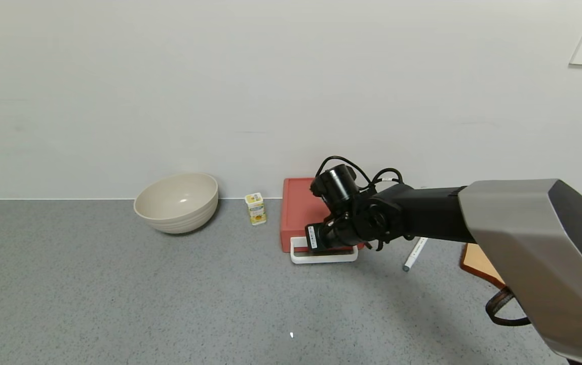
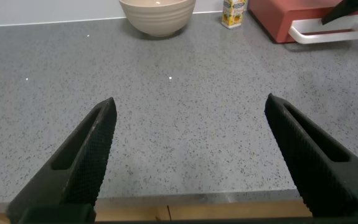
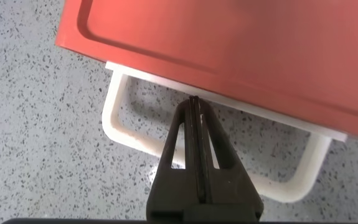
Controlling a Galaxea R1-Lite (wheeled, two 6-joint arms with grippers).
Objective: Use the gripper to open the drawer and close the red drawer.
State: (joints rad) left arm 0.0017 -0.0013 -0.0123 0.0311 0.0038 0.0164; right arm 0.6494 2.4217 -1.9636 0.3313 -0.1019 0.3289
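Hovering over the front of the red drawer (image 1: 302, 209), the right gripper (image 3: 194, 109) has its fingers pressed together, holding nothing, tips poked down inside the white loop handle (image 1: 324, 257). The drawer sits on the grey tabletop (image 1: 118, 294) against the wall, right of the little yellow carton (image 1: 256, 208) and the beige bowl (image 1: 177, 202); only a thin white edge of its tray shows, so I'd say it is nearly shut.

What could go wrong: the box looks light, so pulling may drag the whole thing forward instead of sliding the tray. Thin tips could also slip up out of the loop if the arm lifts.

The left gripper (image 2: 191, 158) is parked near the tabletop's front edge, fingers spread wide.

Counting: one drawer, one handle, one bowl, one carton, one white marker (image 1: 415, 254), one slice of bread.
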